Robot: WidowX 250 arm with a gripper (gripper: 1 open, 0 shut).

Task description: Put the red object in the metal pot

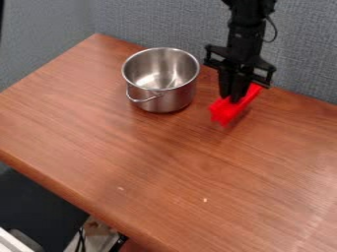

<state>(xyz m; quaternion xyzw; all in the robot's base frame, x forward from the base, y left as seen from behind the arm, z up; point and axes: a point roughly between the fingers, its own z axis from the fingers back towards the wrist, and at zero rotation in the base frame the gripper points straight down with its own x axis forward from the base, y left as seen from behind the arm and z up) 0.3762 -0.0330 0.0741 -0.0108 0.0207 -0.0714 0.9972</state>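
No legible text — none anywhere

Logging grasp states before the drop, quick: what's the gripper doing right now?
Gripper: shut on the red object, lifted off the table, right of the metal pot.

Black slender arm point(245, 30), cable alongside; black pincer point(237, 91), narrow fingers.

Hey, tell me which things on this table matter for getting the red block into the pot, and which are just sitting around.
Part of the job:
red block, held in the shut tool
metal pot, empty, to the block's left

Just there:
wooden table
grey wall behind
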